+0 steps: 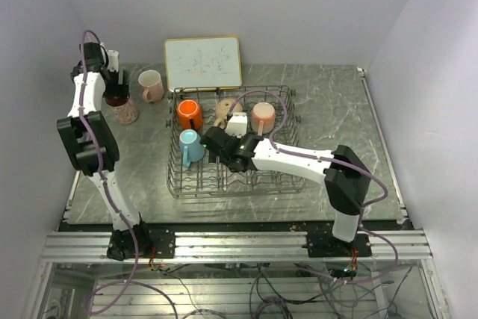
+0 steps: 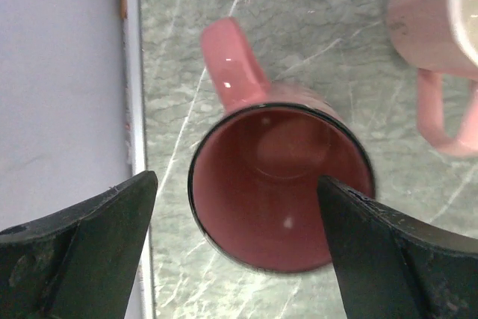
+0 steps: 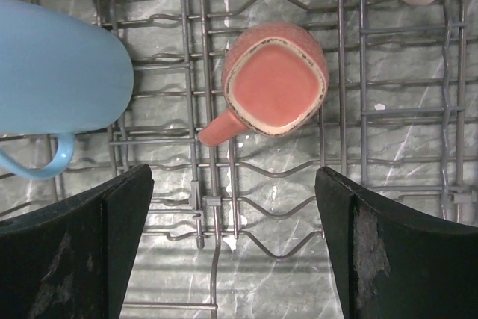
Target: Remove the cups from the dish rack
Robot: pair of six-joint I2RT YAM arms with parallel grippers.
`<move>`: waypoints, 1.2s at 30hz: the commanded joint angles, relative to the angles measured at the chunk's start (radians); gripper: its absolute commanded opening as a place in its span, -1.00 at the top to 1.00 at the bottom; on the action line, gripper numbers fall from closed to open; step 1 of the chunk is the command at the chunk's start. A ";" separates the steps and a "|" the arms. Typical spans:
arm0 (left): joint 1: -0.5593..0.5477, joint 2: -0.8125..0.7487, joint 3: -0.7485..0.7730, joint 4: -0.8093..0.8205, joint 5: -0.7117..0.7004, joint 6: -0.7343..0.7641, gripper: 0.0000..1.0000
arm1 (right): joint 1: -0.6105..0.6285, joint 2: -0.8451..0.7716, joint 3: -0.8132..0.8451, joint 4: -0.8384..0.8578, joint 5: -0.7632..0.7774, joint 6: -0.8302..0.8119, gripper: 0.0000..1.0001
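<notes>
1. Hovering at the table's far-left corner, the left gripper (image 2: 237,179) has its fingers spread wide.
2. Right below it, a deep-pink mug (image 2: 280,184) stands upright on the marbled tabletop (image 2: 321,5), mouth up and outside the rack. One finger sits clear of the mug. The other crosses its rim in the wrist view, and I can't tell whether they touch.
3. A pale pink mug (image 1: 151,85) stands near it on the table, just left of the whiteboard (image 1: 203,63).
4. Over to the right gripper (image 3: 233,173): it's down in the dish rack (image 1: 196,183), fingers spread, pinching nothing.
5. Just ahead of those fingers, a small salmon mug (image 3: 275,80) sits among the wires, seen end-on. I can't say whether it's upright or inverted.
6. A light blue mug (image 3: 60,72) stands to the left of that one, still in the rack.
7. From above, an orange mug (image 1: 189,113), a tan mug (image 1: 224,113) and a pinkish mug (image 1: 263,117) line the rack's far half.
</notes>
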 commanded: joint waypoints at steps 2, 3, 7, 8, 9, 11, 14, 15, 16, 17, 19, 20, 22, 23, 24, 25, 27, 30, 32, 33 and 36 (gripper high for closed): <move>-0.002 -0.158 -0.019 -0.056 0.058 0.069 -0.98 | 0.011 0.069 0.080 -0.104 0.110 0.155 -0.78; -0.001 -0.179 -0.018 -0.067 0.059 0.072 -0.98 | 0.009 0.085 0.095 -0.122 0.122 0.182 -0.76; -0.003 -0.255 -0.005 -0.122 0.096 0.070 -0.98 | 0.006 0.146 0.145 -0.174 0.164 0.243 -0.59; -0.003 -0.274 -0.003 -0.139 0.114 0.073 -0.98 | 0.006 0.158 0.150 -0.173 0.172 0.247 -0.51; -0.003 -0.295 -0.003 -0.154 0.136 0.073 -0.98 | 0.006 0.170 0.156 -0.170 0.177 0.251 -0.45; -0.002 -0.332 -0.005 -0.183 0.177 0.073 -0.98 | 0.006 0.184 0.167 -0.164 0.193 0.250 -0.40; -0.002 -0.374 -0.003 -0.224 0.227 0.078 -0.98 | 0.003 0.246 0.201 -0.195 0.228 0.256 -0.40; -0.002 -0.385 -0.006 -0.234 0.240 0.080 -0.98 | 0.002 0.252 0.207 -0.205 0.237 0.263 -0.40; -0.003 -0.397 -0.011 -0.242 0.253 0.083 -0.98 | -0.002 0.256 0.207 -0.206 0.243 0.267 -0.40; -0.003 -0.407 -0.017 -0.250 0.264 0.085 -0.98 | -0.006 0.255 0.202 -0.199 0.244 0.266 -0.40; -0.003 -0.424 -0.033 -0.258 0.277 0.089 -0.98 | -0.008 0.249 0.188 -0.186 0.245 0.263 -0.39; -0.003 -0.431 -0.041 -0.258 0.279 0.091 -0.98 | -0.008 0.246 0.180 -0.186 0.247 0.264 -0.38; -0.002 -0.442 -0.053 -0.259 0.279 0.094 -0.98 | -0.008 0.230 0.162 -0.187 0.251 0.268 -0.33; -0.003 -0.443 -0.057 -0.260 0.279 0.095 -0.98 | -0.007 0.220 0.147 -0.184 0.255 0.268 -0.29; -0.003 -0.446 -0.060 -0.260 0.281 0.095 -0.98 | -0.008 0.205 0.130 -0.180 0.258 0.268 -0.23; -0.002 -0.448 -0.061 -0.262 0.284 0.093 -0.98 | -0.008 0.196 0.109 -0.173 0.260 0.265 -0.16; -0.003 -0.452 -0.063 -0.261 0.296 0.085 -0.98 | -0.008 0.148 0.072 -0.160 0.265 0.257 -0.02; -0.003 -0.458 -0.065 -0.260 0.317 0.073 -0.98 | -0.007 0.106 0.017 -0.142 0.271 0.245 0.09; -0.005 -0.461 -0.065 -0.257 0.324 0.065 -0.98 | -0.007 0.085 -0.022 -0.125 0.266 0.235 0.14; -0.007 -0.463 -0.066 -0.257 0.326 0.063 -0.98 | -0.007 0.076 -0.038 -0.112 0.262 0.229 0.16; -0.010 -0.468 -0.069 -0.257 0.324 0.061 -0.98 | -0.008 0.060 -0.077 -0.039 0.228 0.175 0.21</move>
